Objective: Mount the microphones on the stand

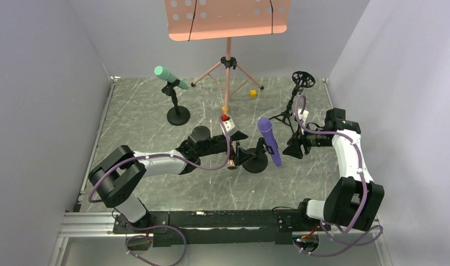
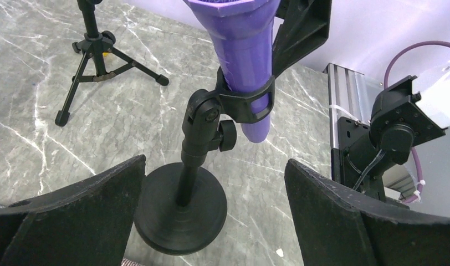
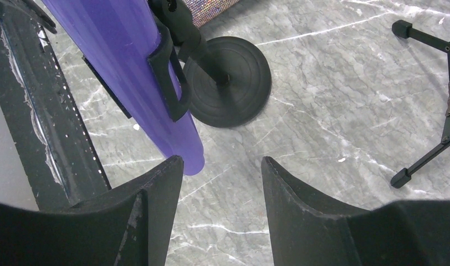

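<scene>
Right tool (image 3: 220, 166) beside tilted purple microphone (image 3: 117, 55)

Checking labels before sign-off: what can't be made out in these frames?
Glittery microphone: right wrist view, cut by top edge; top view, mostly under the left gripper.
Purple microphone head: both wrist views, cut by top edge.
Small red object by the music stand: top view, too small to identify.

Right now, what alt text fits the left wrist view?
A purple microphone sits in the clip of a black round-base stand, framed by the wide-open left gripper. A tripod stand is behind it on the marbled table.
</scene>
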`<state>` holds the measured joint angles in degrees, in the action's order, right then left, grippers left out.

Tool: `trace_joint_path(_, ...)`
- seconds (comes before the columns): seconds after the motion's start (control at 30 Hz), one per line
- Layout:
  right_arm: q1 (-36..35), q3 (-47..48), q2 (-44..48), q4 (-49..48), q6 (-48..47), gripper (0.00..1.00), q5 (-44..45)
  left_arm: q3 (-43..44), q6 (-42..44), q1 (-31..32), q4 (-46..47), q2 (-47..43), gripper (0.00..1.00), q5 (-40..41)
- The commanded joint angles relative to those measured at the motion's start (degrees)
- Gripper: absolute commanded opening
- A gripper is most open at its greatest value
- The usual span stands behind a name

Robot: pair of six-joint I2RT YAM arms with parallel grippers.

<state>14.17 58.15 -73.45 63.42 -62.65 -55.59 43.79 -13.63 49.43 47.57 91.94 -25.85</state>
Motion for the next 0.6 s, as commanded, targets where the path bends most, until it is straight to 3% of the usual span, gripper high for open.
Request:
trace_joint_path(0.0, 0.2, 1.4, -0.2, 0.3, -1.9, 0.59, -1.9, -1.1, 3.3, -1.4, 4.3, -2.8, 0.99, -5.6)
trace_joint_path(0.2, 0.2, 1.3, 0.1, 0.6, -2.5, 0.59, -2.3, 1.0, 8.4, -3.5, 4.5, 1.8, 0.99, -15.4)
trace_joint_path(0.37, 0.2, 0.0, 1.7, -2.0, -1.4, 0.59, -2.6, 4.3, 17.5, -4.1, 4.5, 6.1, 0.99, -20.6)
trace_joint_path(0.57, 0.2, -1.3, 2.9, -4.4, 0.0, 0.6, -2.6, 13.5, 15.1, -6.2, 4.4, 13.7, 0.97, -30.4)
